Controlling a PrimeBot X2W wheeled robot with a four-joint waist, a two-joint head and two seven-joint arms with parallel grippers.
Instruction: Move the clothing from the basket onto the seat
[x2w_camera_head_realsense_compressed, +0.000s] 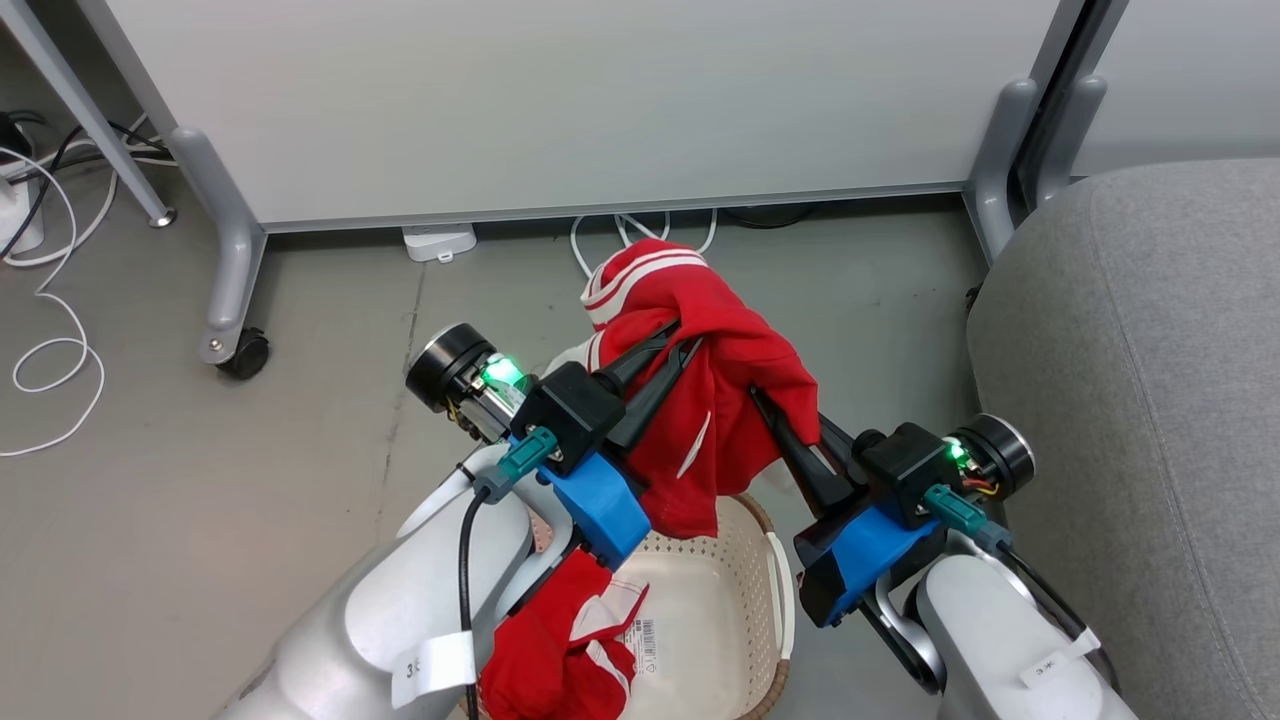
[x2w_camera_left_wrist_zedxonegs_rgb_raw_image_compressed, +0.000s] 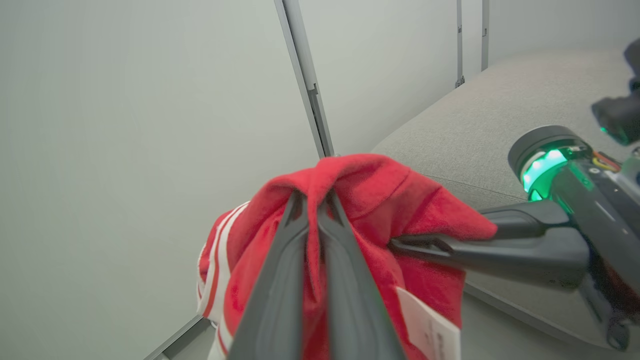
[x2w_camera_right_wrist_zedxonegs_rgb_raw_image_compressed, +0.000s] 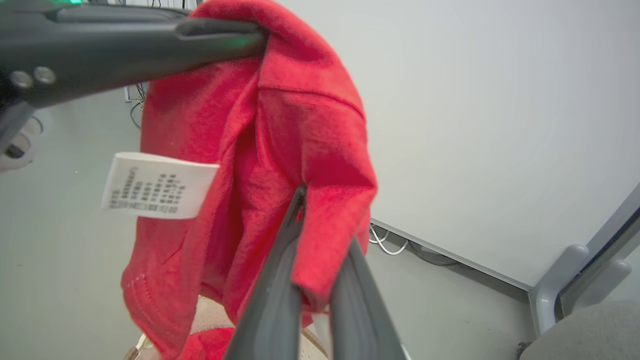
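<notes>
near the bottom edge, the cream laundry basket (x2w_camera_head_realsense_compressed: 710, 600) holds one red garment (x2w_camera_head_realsense_compressed: 545, 655) at its 8 o'clock side. above its 12 o'clock rim, the left gripper (x2w_camera_head_realsense_compressed: 686, 342) and the right gripper (x2w_camera_head_realsense_compressed: 762, 398) are both clenched on a red striped garment (x2w_camera_head_realsense_compressed: 725, 420), which hangs lifted between them. the grey seat (x2w_camera_head_realsense_compressed: 1150, 400) lies at 3 o'clock, apart from it.

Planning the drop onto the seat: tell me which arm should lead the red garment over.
Right, probably. The right pincer and the left pincer both clamp the lifted red garment, but the right one hangs nearer the grey seat; the left is farther from it.
</notes>
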